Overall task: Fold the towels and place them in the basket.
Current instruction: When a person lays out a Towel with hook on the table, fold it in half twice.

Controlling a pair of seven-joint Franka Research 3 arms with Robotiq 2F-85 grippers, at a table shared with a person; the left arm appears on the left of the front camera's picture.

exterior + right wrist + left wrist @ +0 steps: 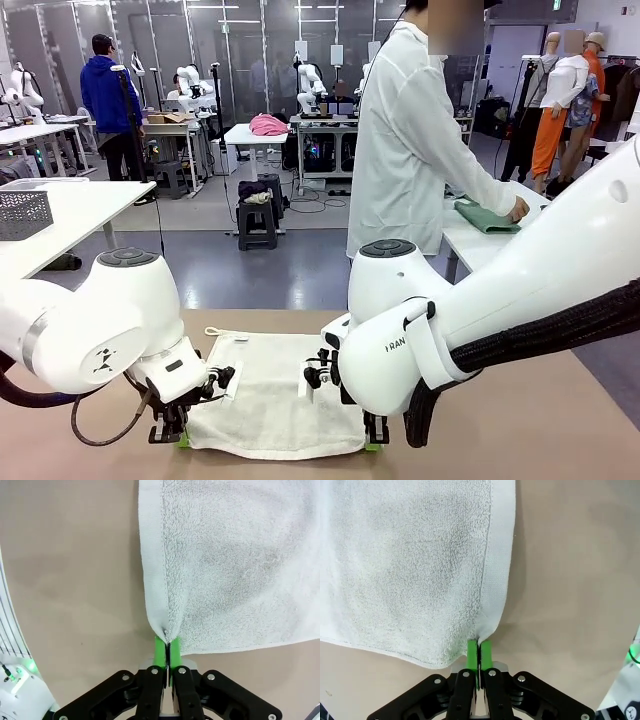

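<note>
Bare table (560, 420) wide right of off-white towel (275, 390), narrower strip left, left arm (100, 320) and right arm (500, 300) bulking over near corners, person (410, 150) beyond far edge

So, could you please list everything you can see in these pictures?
off-white towel: one, off-white, flat on the near table
green towel: one, green, folded on the white table at right
mesh basket: one, grey, on the white table at left
near table: one, brown, under both arms
person: one, white coat, far side, hand on the green towel
left gripper: one, black with green pads, shut on a near towel corner
right gripper: one, black with green pads, shut on the other near corner
</note>
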